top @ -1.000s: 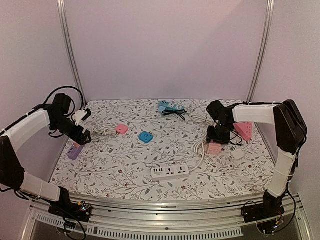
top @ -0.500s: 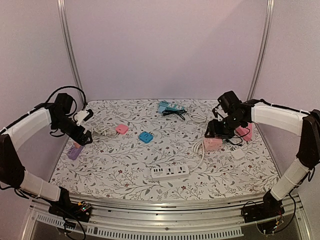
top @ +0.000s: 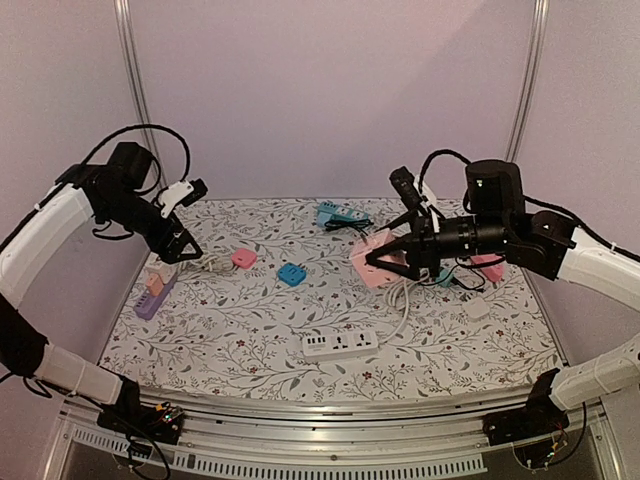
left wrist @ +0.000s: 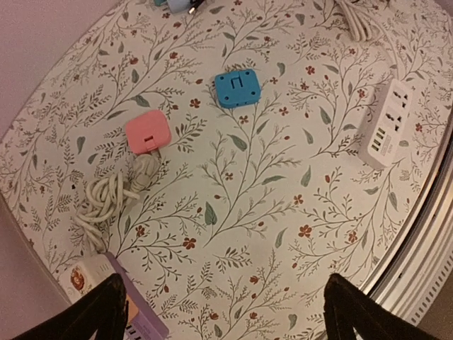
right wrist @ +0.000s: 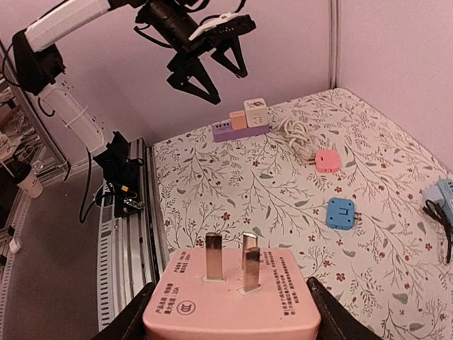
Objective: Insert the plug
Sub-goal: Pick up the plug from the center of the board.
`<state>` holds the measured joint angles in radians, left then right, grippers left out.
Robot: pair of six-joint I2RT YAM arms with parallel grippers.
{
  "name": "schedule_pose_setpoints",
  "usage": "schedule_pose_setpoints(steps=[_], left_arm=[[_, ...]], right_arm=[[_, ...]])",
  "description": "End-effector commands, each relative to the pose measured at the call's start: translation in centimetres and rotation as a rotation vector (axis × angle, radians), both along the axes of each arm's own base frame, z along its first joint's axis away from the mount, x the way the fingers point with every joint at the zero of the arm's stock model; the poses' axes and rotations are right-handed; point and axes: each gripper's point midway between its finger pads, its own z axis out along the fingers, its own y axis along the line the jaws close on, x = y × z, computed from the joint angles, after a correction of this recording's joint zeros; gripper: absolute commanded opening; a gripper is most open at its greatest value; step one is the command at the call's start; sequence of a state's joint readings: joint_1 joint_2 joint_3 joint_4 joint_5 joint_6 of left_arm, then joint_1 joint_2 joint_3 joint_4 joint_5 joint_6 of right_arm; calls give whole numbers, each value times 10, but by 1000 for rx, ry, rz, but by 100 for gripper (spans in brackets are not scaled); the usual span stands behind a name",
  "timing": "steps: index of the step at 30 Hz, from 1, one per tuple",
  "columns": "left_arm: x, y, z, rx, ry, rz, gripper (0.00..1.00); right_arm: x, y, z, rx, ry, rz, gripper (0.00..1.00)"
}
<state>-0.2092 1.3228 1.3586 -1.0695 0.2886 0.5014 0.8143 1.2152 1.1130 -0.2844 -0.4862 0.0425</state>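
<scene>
White power strip (top: 340, 345): nearest me, flat on the table with its sockets facing up. I judge it the likely target.
Pink plug (right wrist: 230, 301): held in the air over the table's right-centre, beyond the strip. Its three prongs point away from the wrist, which keeps them free for a socket.
Right gripper (top: 392, 258): fingers partly closed on the plug's two sides, gripping the body.
Left gripper (left wrist: 226, 322): spread wide with nothing in it, raised over the left side, probably to stay clear.
Purple strip (top: 152, 297): at the left edge, below that hand.
Teal strip (top: 337, 212): far back, untouched.
Change: a second ago my right hand was low at the table's right; now the plug is lifted and carried toward centre. The left arm has risen too.
</scene>
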Motion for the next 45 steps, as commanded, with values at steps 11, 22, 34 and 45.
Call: schedule_pose_setpoints(steps=[11, 22, 34, 45], left_arm=[[-100, -95, 77, -71, -62, -499, 92], [-140, -165, 95, -108, -160, -760, 96], [-154, -217, 103, -205, -330, -775, 97], [-145, -249, 88, -237, -289, -774, 88]], right_arm=[[-46, 72, 80, 165, -416, 275, 0], [-56, 90, 58, 125, -394, 308, 0], [-56, 83, 43, 76, -471, 307, 0], [-70, 79, 49, 110, -480, 364, 0]])
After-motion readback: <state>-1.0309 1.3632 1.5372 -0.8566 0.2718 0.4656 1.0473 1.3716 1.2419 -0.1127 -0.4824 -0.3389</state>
